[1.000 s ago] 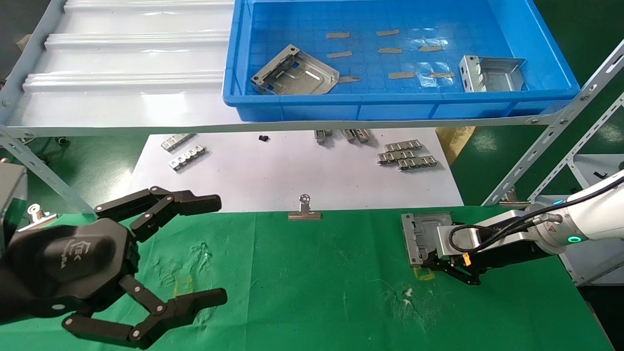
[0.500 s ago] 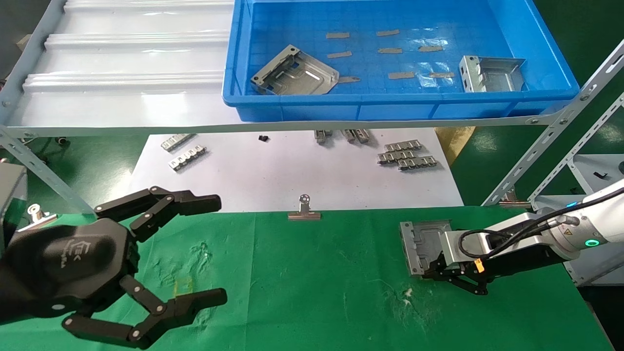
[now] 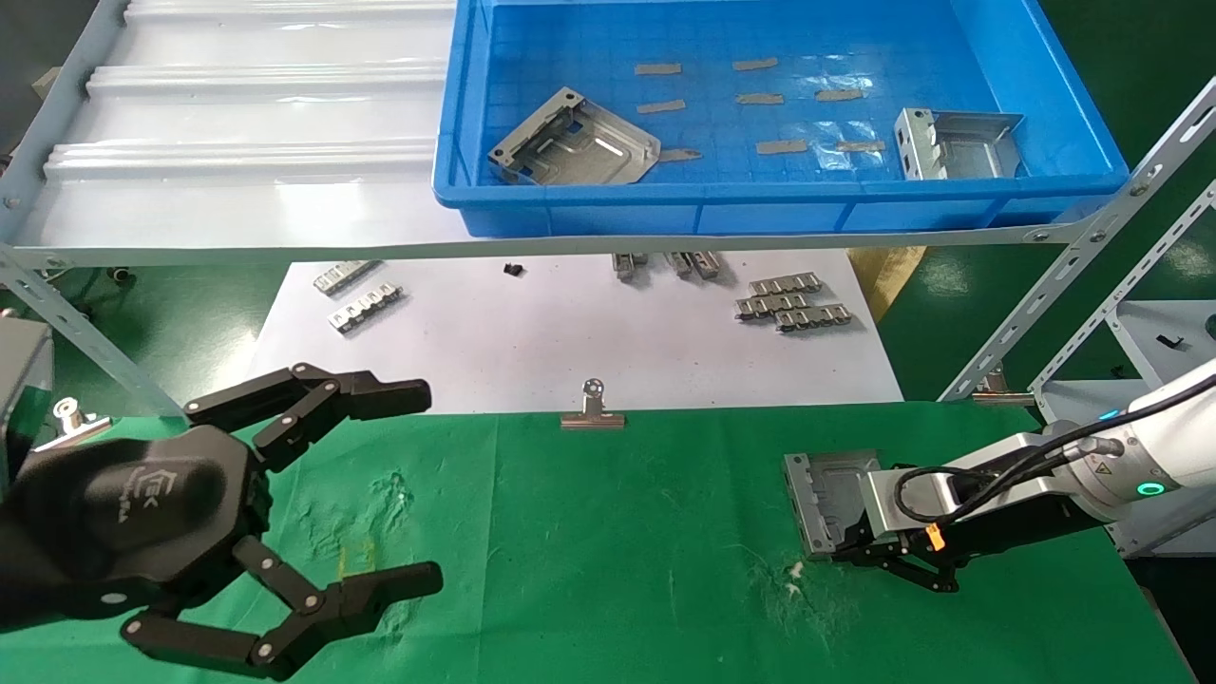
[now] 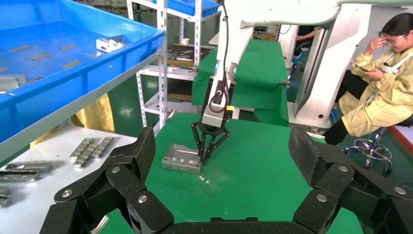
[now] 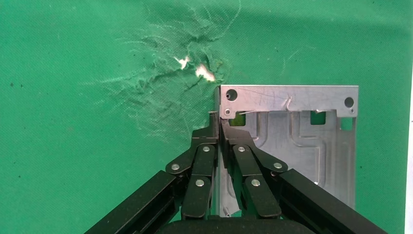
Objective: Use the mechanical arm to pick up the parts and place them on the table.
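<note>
Two black fingers of the right end effector are pinched together on the folded side edge of one stamped metal part, low over the green counter. The plate lies flat or very nearly so on the cloth; I cannot tell whether it is fully resting. It is close to square, so it has no clear long axis. Its flange with the two round holes faces away from the wrist, toward the middle of the counter, and its embossed face is up. A whitish scuff in the cloth sits just beside the plate's far corner. Behind the fingers come the silver box wrist and the white arm with its green-lit ring, reaching in from the robot's right.

Counting the parts, I see three: the gripped one, and two in the blue bin on the pale ridged shelf, one lying at an angle near the bin's left front, the other near its right front corner with its folded walls up.

Beyond the cloth, a white paper sheet carries several small ribbed metal strips in loose groups, and one silver binder clip sits at the paper's near edge.

At the robot's left, the left end effector hangs above the cloth with its fingers spread wide, holding nothing.
</note>
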